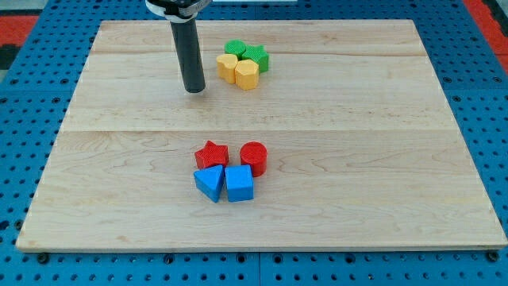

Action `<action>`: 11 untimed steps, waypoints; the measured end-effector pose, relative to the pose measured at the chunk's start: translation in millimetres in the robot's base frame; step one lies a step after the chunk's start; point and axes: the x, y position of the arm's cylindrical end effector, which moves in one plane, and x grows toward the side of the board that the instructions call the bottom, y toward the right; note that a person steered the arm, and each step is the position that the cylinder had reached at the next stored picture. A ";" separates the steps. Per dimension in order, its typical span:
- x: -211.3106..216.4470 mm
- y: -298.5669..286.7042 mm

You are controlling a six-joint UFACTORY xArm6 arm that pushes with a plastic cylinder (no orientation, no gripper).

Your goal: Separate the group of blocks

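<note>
My tip [194, 90] rests on the wooden board [357, 143] near the view's top, just left of a tight cluster of blocks. That cluster holds a green star block [255, 56], a green block [234, 48], a yellow block [228, 67] and a yellow heart-like block [247, 75], all touching. A second cluster sits below the middle of the board: a red star block [211, 153], a red cylinder [254, 157], a blue triangular block [209, 183] and a blue cube [239, 183], packed close together. My tip is far from this lower cluster.
The board lies on a blue perforated table [476, 79]. The rod [189, 52] comes down from the view's top edge.
</note>
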 end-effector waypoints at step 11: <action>188.2 106.5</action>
